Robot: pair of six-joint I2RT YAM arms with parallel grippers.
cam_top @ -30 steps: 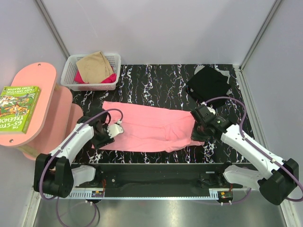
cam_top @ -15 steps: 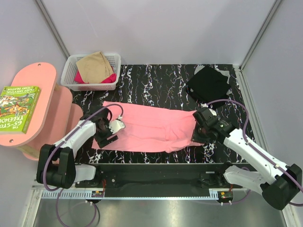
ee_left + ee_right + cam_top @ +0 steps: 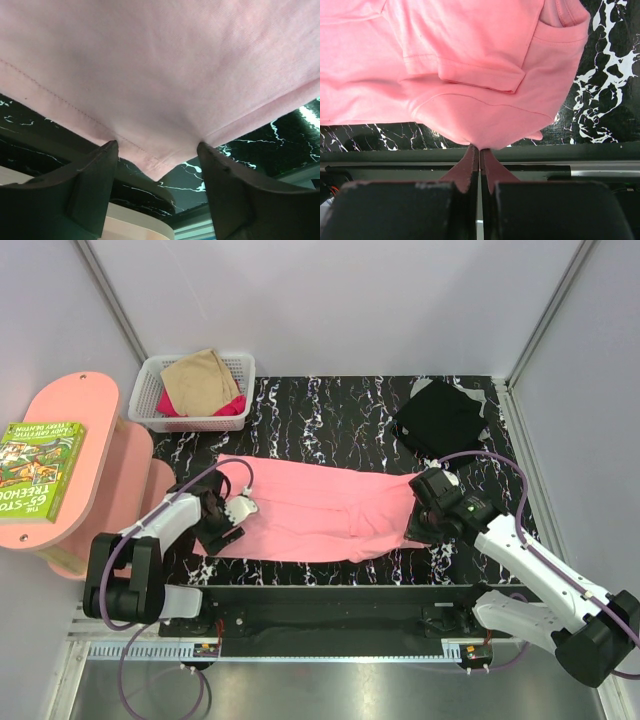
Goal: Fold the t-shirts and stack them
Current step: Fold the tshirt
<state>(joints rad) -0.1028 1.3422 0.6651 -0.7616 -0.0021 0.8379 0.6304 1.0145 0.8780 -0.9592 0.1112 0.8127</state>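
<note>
Folding step: right tool (image 3: 479, 148) pinches the near edge of the soft salmon-pink t-shirt (image 3: 320, 508), spread across the black marbled tabletop (image 3: 330, 410). Left tool (image 3: 156, 150) gapes around its hem corner and probably must close next. Black cloth t-shirt (image 3: 440, 415) lies far right.

A bench (image 3: 340, 410) topped in black stone with white veins fills the middle. Plain pale grey walls (image 3: 330, 300) rise behind and beside it, with slanting metal posts (image 3: 112, 300) at its far corners. Left of the bench stands a rounded pink side table (image 3: 70, 405)
</note>
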